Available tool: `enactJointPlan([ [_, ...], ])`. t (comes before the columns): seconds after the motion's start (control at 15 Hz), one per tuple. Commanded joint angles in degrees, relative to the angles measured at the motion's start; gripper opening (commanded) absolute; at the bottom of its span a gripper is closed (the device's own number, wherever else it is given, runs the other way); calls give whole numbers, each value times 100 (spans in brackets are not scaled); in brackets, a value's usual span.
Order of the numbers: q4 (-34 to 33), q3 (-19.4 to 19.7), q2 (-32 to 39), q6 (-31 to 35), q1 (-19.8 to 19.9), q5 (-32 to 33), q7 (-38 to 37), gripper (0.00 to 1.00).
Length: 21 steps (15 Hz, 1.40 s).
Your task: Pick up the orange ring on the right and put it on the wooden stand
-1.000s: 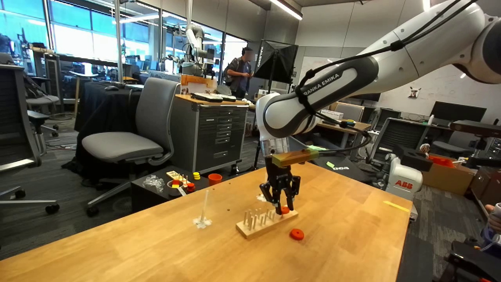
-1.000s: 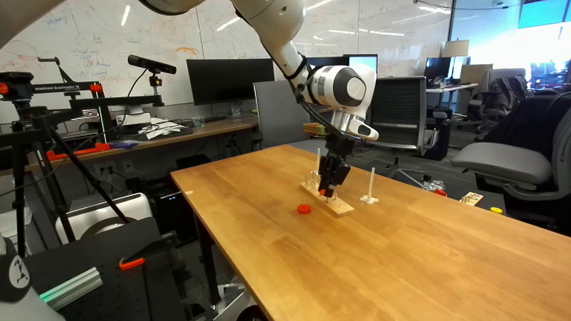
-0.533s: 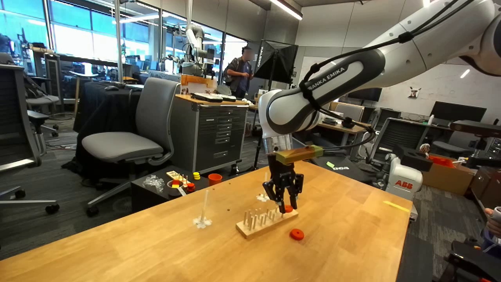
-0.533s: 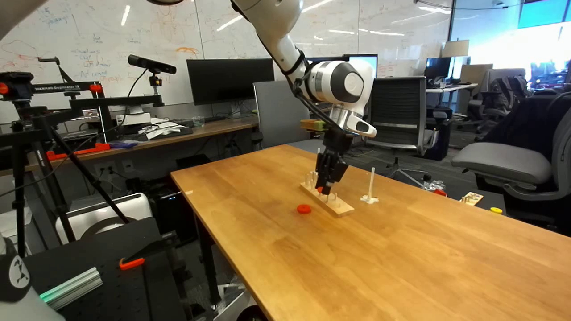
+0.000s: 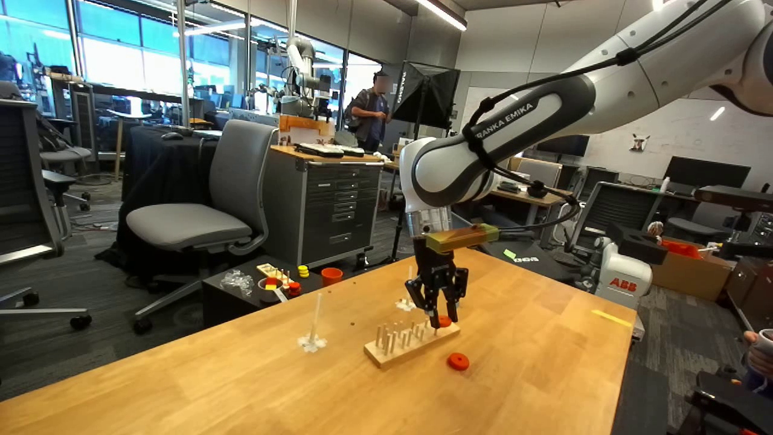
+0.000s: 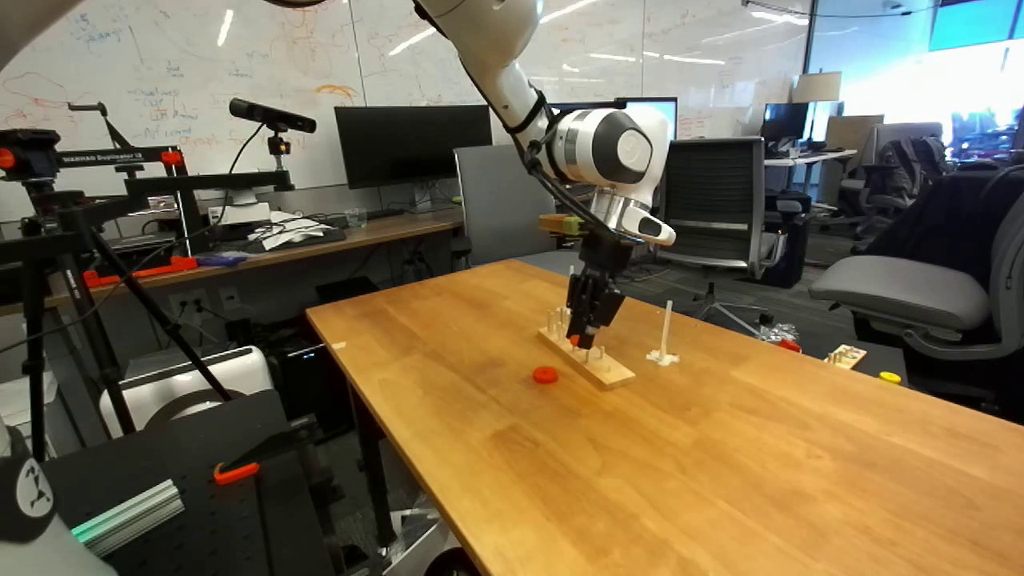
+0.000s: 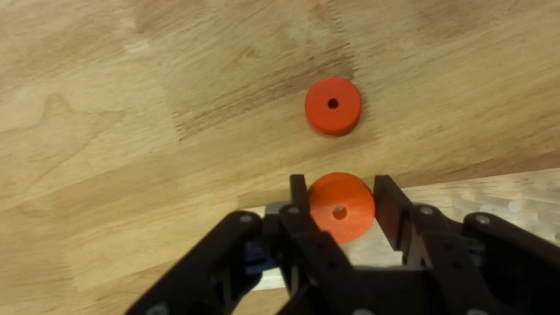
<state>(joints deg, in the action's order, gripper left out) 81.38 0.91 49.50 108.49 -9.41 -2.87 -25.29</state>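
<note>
While the gripper [image 5: 444, 319] hangs over the wooden stand [image 5: 413, 348] with the orange ring [image 7: 339, 194] in its grasp, the step in hand seems to be the placing: the picking up is done, and the putting on is, as I judge, not yet finished. The next move calls for bringing the hole of the ring exactly above one of the pegs [image 5: 392, 344], then lowering it straight, and only after this letting it go. In the wrist view, the fingers [image 7: 391, 210] press the ring from both sides, parted just enough to clasp it. Whether it touches a peg, I cannot tell. A second ring [image 6: 545, 375] lies flat on the table [image 6: 680, 456], near the stand but apart from it. I suppose that the task means the held one, though this is not certain.
</note>
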Motion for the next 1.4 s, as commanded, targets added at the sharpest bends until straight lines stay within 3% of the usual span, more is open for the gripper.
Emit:
enactJointPlan([
  [0.0,8,13,-27,46,-14,-36,-8,17],
  [1.33,73,-1,-103,-10,-2,-32,56,17],
])
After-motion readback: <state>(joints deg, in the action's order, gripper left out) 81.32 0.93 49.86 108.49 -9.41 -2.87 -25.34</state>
